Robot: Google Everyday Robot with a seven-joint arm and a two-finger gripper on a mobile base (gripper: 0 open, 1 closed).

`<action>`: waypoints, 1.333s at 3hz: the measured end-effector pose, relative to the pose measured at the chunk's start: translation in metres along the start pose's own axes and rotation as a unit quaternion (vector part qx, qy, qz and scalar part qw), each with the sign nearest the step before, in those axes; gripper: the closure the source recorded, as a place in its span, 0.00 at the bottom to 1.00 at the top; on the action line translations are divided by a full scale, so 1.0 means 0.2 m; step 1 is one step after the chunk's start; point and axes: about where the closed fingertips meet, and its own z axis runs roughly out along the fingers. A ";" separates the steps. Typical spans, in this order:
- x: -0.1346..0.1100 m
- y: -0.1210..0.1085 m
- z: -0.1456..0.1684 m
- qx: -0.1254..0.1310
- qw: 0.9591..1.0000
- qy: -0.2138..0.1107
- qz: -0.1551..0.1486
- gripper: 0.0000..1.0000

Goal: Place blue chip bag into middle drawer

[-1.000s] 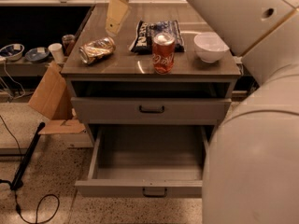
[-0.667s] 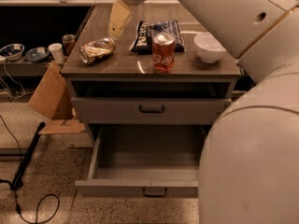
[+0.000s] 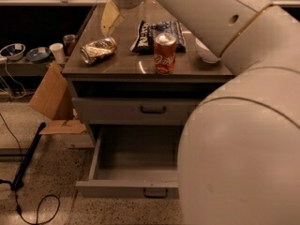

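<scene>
The blue chip bag (image 3: pixel 146 33) lies flat on the cabinet top, behind the red can (image 3: pixel 165 53). My gripper (image 3: pixel 109 22) hangs over the far left of the top, behind the crushed gold-brown can (image 3: pixel 98 50) and left of the bag, apart from both. It holds nothing that I can see. The middle drawer (image 3: pixel 127 189) is pulled out below the top, its grey interior bare. My arm hides the drawer's right part.
A closed grey drawer front (image 3: pixel 140 110) sits just above the open drawer. A white bowl (image 3: pixel 205 53) is mostly hidden behind my arm (image 3: pixel 243 125), which fills the right side. Cardboard (image 3: pixel 49 95), cups, bowls and floor cables lie at the left.
My arm now covers more of the right side and hides most of the bowl. The gripper stays over the far left of the top. The bag and cans have not moved.
</scene>
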 end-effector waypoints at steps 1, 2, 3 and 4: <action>0.00 0.00 0.00 0.000 1.000 0.000 0.002 0.00; 0.01 0.01 0.04 0.008 1.000 0.009 0.004 0.00; -0.03 0.00 0.08 0.031 0.999 0.011 0.006 0.00; -0.06 -0.03 0.11 0.059 0.998 0.018 0.001 0.00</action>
